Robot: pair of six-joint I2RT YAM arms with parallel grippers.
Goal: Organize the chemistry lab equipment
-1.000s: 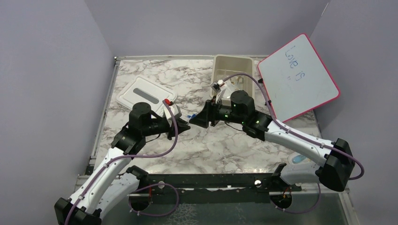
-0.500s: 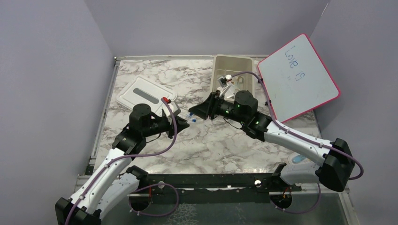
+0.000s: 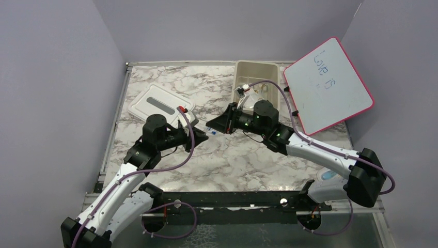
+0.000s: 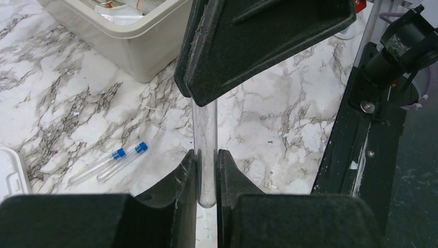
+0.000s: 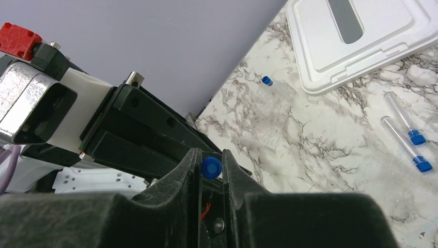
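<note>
The upper end of the clear tube is hidden behind the right fingers; from the right wrist only its blue cap shows. The beige tub and white lid are cut off by picture edges.

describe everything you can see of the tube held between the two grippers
The clear tube is thin and transparent, glass or plastic, and looks empty. It has a rounded closed end and a blue cap. It is held off the marble table, spanning the two grippers. The left gripper is shut on its rounded end, and the right gripper fits tightly around the capped end. Nothing else touches it.
</note>
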